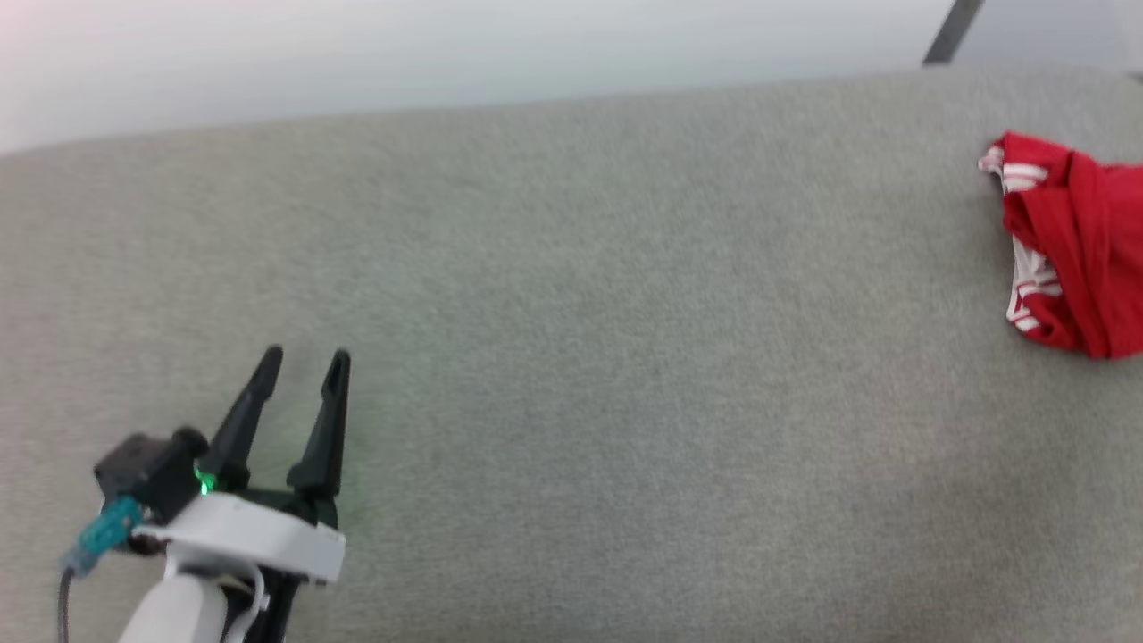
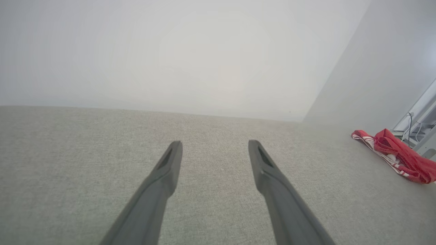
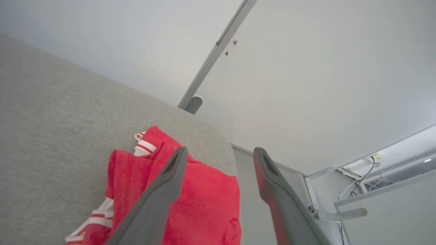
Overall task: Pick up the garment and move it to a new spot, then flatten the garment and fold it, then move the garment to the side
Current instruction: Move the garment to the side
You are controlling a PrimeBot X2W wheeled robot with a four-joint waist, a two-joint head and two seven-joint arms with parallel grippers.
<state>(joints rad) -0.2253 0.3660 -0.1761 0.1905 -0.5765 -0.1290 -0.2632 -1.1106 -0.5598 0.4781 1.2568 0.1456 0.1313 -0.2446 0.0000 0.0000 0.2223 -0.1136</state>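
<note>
The garment (image 1: 1076,250) is a crumpled bright red shirt with red-and-white striped trim, lying at the right edge of the grey fabric surface (image 1: 571,357) and cut off by the head view's border. My left gripper (image 1: 302,364) is open low on the left, far from the shirt, with nothing between its fingers. From the left wrist, the garment (image 2: 396,154) lies far off to the right and the left gripper (image 2: 215,147) points at bare fabric. My right gripper (image 3: 219,153) is open above the garment (image 3: 204,200), holding nothing; the left finger overlaps the red cloth.
The grey surface ends at a rounded corner (image 3: 224,143) just past the shirt, with pale floor beyond. A grey metal bar (image 3: 218,47) runs up the wall, and a white frame with cables (image 3: 361,180) stands at the right. A pale wall (image 2: 170,51) lies behind the surface.
</note>
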